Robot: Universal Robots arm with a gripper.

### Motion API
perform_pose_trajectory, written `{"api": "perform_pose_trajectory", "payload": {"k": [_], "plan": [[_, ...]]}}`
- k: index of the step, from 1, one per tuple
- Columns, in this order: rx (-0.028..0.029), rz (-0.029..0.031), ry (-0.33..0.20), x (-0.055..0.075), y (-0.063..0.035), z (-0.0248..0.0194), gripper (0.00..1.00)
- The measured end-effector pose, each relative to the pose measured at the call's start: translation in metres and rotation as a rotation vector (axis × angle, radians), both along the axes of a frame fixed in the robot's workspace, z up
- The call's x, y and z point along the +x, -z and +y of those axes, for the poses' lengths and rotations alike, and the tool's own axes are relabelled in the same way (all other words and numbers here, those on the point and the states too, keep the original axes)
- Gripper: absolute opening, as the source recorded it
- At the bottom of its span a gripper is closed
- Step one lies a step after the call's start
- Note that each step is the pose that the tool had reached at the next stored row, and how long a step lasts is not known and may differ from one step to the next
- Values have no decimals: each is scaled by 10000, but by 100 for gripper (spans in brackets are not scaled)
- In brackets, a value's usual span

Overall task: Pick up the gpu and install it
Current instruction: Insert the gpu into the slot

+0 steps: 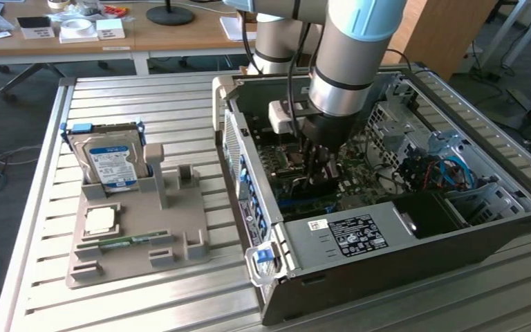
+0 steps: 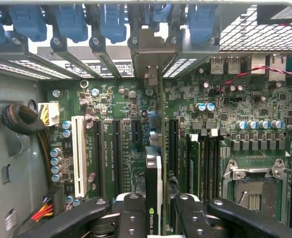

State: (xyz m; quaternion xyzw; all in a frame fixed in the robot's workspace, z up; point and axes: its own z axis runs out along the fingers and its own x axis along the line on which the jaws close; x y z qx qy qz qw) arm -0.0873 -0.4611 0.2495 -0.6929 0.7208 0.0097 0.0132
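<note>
My gripper [image 2: 156, 218], fingers pinching the gpu [image 2: 155, 163] edge-on, w/ card standing upright over the motherboard [image 2: 225, 99] inside the PC case [image 1: 386, 242]; prob. at slot, seating unclear.

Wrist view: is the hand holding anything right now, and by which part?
Yes. The hand is shut on the gpu, pinching the card's upper edge with a finger on each face, edge-on over the motherboard slots.

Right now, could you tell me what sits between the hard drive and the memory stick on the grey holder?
In the exterior view, a square processor chip lies between the hard drive and the memory stick on the grey holder.
</note>
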Motion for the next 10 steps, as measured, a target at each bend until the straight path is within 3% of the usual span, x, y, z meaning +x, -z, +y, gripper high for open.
{"api": "perform_pose_trajectory", "payload": {"k": [10], "plan": [[5,4,1,-9,16,1,27]]}}
